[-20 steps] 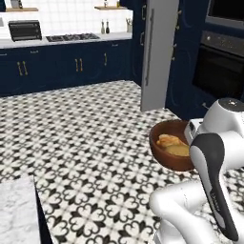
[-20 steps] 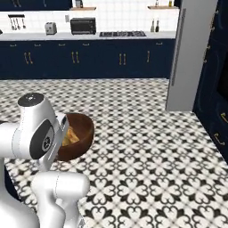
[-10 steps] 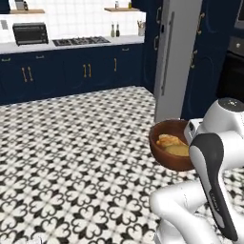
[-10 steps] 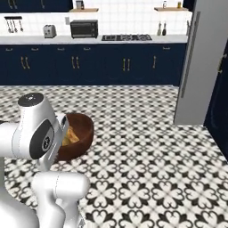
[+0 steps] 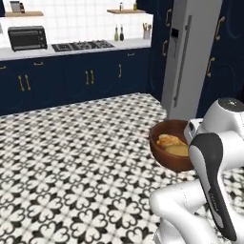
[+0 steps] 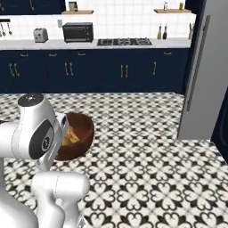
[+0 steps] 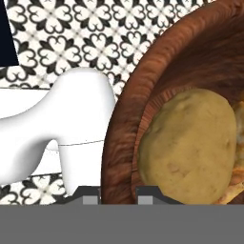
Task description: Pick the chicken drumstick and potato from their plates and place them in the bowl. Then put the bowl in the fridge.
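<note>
Base turned fridge-ward; bowl rim between gripper fingers.

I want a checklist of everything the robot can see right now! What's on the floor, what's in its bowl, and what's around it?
Surface: black-and-white patterned tile floor.
Job's things: the bowl is carried above the floor, with the potato and the chicken drumstick inside it. The fridge stands ahead with its doors closed.
Clutter: nothing seen on the floor.
Hand: the hand grips the bowl's rim, one fingertip outside the wall and one inside.
Cables: nothing seen.
Surroundings: navy cabinets with gold handles, a stovetop, a toaster oven, a toaster and bottles on the white counter.
</note>
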